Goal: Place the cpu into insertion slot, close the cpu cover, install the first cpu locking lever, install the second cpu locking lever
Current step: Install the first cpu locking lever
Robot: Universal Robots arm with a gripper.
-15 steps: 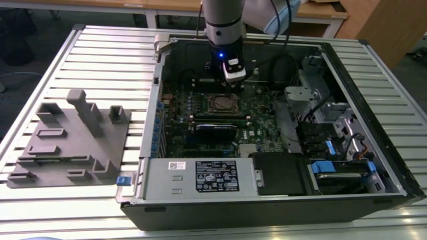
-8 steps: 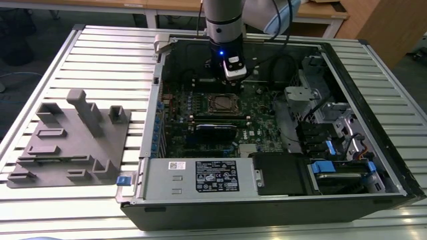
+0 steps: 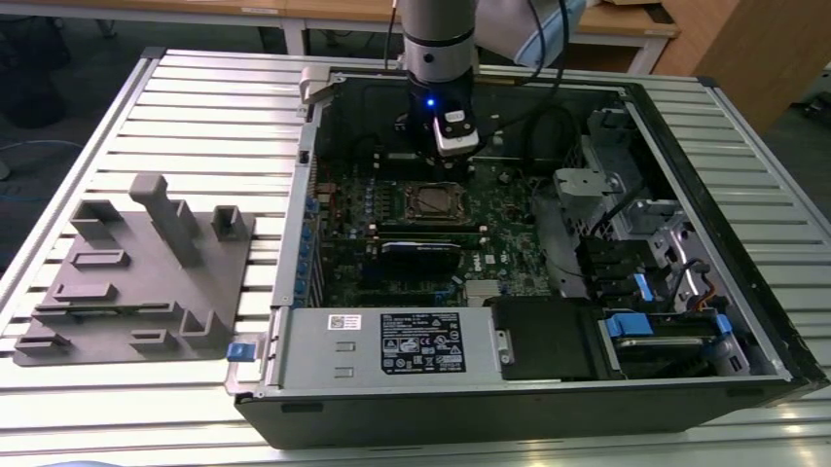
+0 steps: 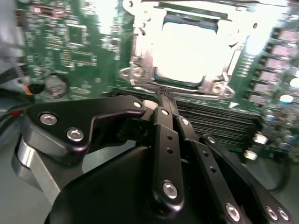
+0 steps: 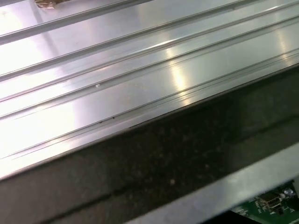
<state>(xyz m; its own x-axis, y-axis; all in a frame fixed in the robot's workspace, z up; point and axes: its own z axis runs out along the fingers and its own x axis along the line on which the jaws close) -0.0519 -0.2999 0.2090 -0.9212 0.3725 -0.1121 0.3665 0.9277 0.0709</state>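
Cpu point(image 4: 191, 51) count is one; you see it seated in the insertion slot point(image 3: 433, 201) under one cpu cover point(image 4: 140, 46), your gripper point(image 4: 164, 93) with fingers point(image 4: 167, 100) clenched empty.

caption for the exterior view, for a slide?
Arm's gripper poised inside an open computer case, just behind the cpu cover.

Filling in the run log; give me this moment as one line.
gripper: shut, empty, beside socket | cpu: seated in insertion slot | cpu cover: down over it | levers: cannot tell
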